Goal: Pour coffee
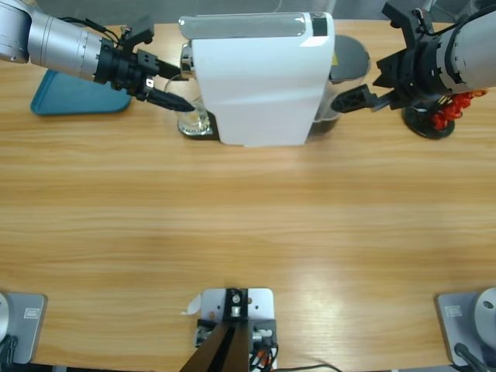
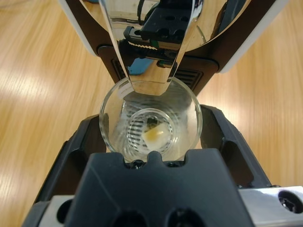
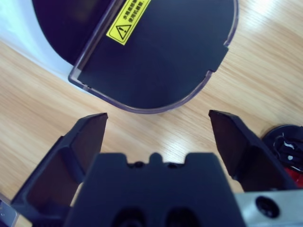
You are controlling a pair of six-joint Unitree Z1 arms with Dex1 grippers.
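While sitting under the chrome spout (image 2: 150, 52) of the coffee machine (image 1: 260, 77), awaits coffee: clear tumbler (image 2: 150, 120), with left claw (image 2: 150, 156) open around it. Beside that machine, right claw (image 3: 158, 125), spread wide, empty.

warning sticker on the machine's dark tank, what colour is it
Yellow with black markings, on the warning sticker; the right wrist view shows it best.

We see a white coffee machine (image 1: 260, 81) with a yellow warning label (image 3: 129, 18), a teal tray (image 1: 74, 99), and an empty clear tumbler.
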